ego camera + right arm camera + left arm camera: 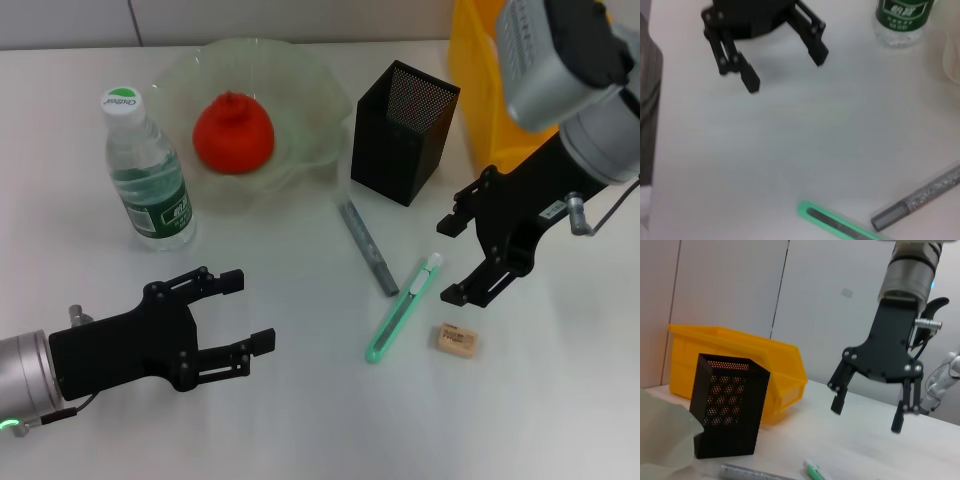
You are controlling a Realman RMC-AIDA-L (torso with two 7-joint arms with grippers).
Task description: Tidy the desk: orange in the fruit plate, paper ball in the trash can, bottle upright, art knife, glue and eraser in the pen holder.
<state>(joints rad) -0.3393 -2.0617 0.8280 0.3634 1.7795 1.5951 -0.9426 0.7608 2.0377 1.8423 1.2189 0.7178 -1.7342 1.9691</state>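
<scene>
A reddish orange point(233, 133) lies in the translucent fruit plate point(310, 90) at the back. The bottle point(150, 170) stands upright left of the plate. A black mesh pen holder point(403, 132) is right of the plate. In front of it lie the grey glue stick point(366, 247), the green art knife point(402, 310) and the eraser point(457, 340). My right gripper point(450, 260) hangs open just right of the knife's tip, above the eraser. My left gripper point(250, 311) is open at the front left, holding nothing. The paper ball is out of view.
A yellow bin point(480, 80) stands behind and right of the pen holder. In the left wrist view the right gripper point(867, 412) hovers over the table beside the pen holder point(727, 412) and the bin point(770, 360). The right wrist view shows the left gripper point(786, 70), bottle point(902, 20), knife point(837, 222) and glue point(920, 200).
</scene>
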